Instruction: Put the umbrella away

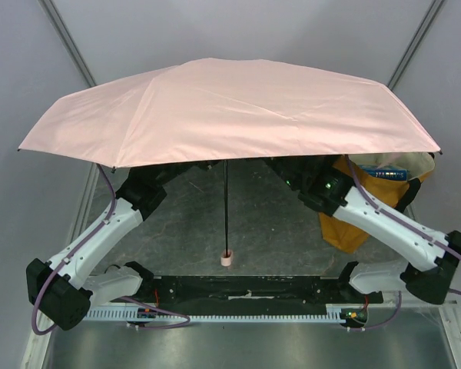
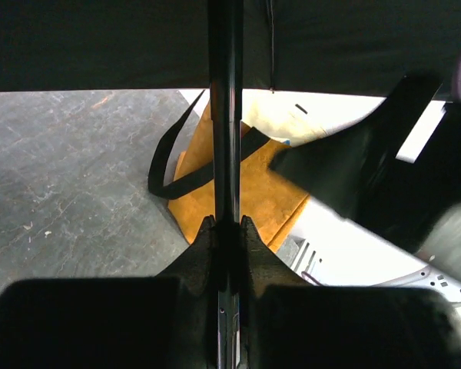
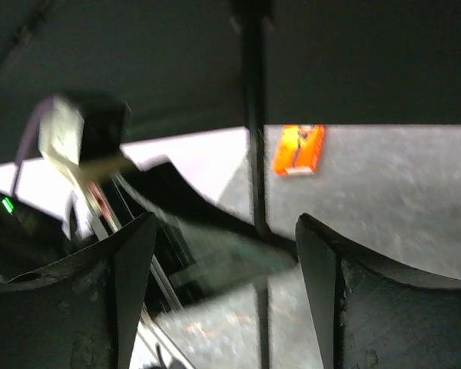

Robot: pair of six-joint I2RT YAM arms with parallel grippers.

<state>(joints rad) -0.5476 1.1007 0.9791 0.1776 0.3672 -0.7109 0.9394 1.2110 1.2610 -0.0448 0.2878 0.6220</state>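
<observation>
The umbrella [image 1: 230,108] is open, its pale pink canopy spread wide above the table. Its thin black shaft [image 1: 226,207] runs down to the small pink handle [image 1: 227,259], which rests near the table's front edge. Both grippers are hidden under the canopy in the top view. In the left wrist view my left gripper [image 2: 226,223] is shut on the shaft [image 2: 225,115]. In the right wrist view my right gripper [image 3: 224,231] is open and empty. The shaft [image 3: 253,154] stands ahead of it, in line with the gap between the fingers.
A mustard-yellow tote bag [image 1: 346,223] with black straps stands at the right, partly under the canopy, and shows in the left wrist view [image 2: 253,192]. A blue item [image 1: 390,174] pokes from its top. A small orange object [image 3: 298,150] lies on the grey table.
</observation>
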